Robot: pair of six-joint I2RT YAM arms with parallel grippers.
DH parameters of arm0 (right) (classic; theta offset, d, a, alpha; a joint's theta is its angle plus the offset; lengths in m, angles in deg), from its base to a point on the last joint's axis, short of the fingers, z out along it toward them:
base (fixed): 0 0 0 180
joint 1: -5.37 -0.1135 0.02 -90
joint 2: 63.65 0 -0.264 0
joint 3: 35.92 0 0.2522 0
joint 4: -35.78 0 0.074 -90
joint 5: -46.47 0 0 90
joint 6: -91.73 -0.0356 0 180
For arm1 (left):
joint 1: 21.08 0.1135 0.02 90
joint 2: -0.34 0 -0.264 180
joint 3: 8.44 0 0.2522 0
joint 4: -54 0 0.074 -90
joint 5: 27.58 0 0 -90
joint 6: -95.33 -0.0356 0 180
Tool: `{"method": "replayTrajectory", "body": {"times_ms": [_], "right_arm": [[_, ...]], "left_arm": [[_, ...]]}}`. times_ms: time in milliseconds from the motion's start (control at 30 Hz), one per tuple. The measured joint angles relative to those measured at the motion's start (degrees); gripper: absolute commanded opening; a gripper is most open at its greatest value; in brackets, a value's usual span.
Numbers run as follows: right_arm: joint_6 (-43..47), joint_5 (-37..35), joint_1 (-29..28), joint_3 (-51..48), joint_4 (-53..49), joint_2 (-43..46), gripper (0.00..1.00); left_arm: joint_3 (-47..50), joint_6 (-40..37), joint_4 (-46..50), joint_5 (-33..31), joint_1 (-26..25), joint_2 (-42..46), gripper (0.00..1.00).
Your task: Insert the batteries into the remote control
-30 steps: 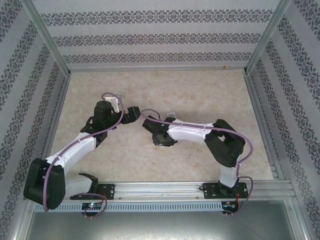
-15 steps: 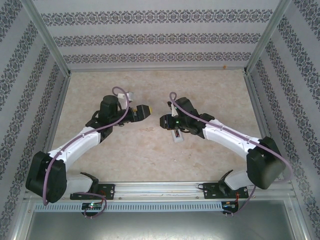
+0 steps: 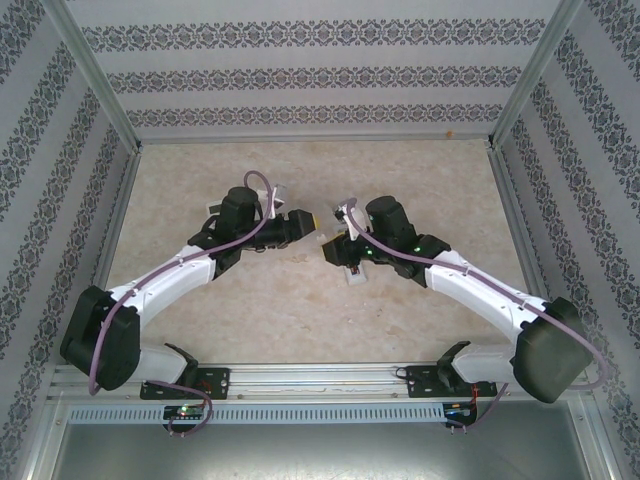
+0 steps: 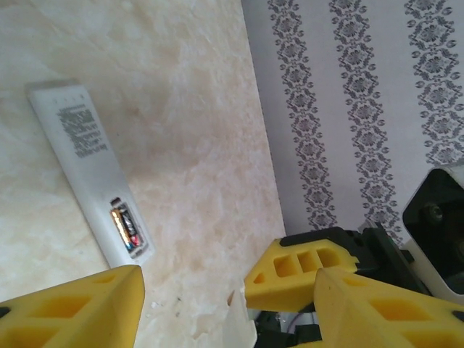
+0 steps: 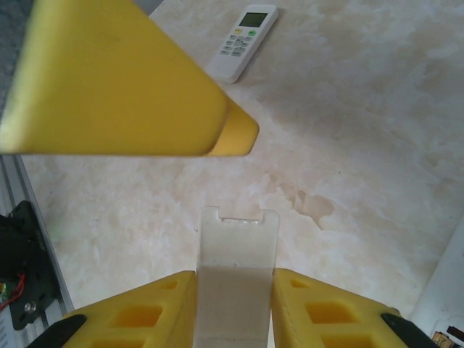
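A white remote lies face down on the table, its battery bay open with dark, coppery-ended batteries inside. From the top it shows as the remote just beneath my right wrist. My right gripper is shut on a flat white battery cover, whose notched end sticks out past the fingers. My left gripper is open, its yellow fingers wide apart. The cover's tip and one right finger sit between them. From above, the left gripper and right gripper nearly meet.
A second white remote, face up with a green display and buttons, lies farther off on the marble table. Patterned walls close in the back and both sides. A metal rail runs along the near edge.
The right arm has lifted its gripper almost straight up from the table. The left gripper has moved right towards it, so the two now nearly touch.
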Motion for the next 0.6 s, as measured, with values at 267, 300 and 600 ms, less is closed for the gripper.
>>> {"method": "replayTrajectory", "body": {"times_ms": [267, 300, 600], "right_arm": [[4.2, 3.3, 0.0, -0.1, 0.5, 2.0, 0.31], [4.5, 3.7, 0.0, -0.1, 0.7, 2.2, 0.31], [5.0, 5.0, 0.1, -0.1, 0.4, 2.2, 0.4]], "left_arm": [[0.0, 2.4, -0.4, 2.2, -2.2, 0.0, 0.36], [0.0, 2.6, -0.5, 2.4, -2.3, 0.0, 0.34], [0.0, 4.2, -2.2, 4.7, -3.4, -1.1, 0.01]]}}
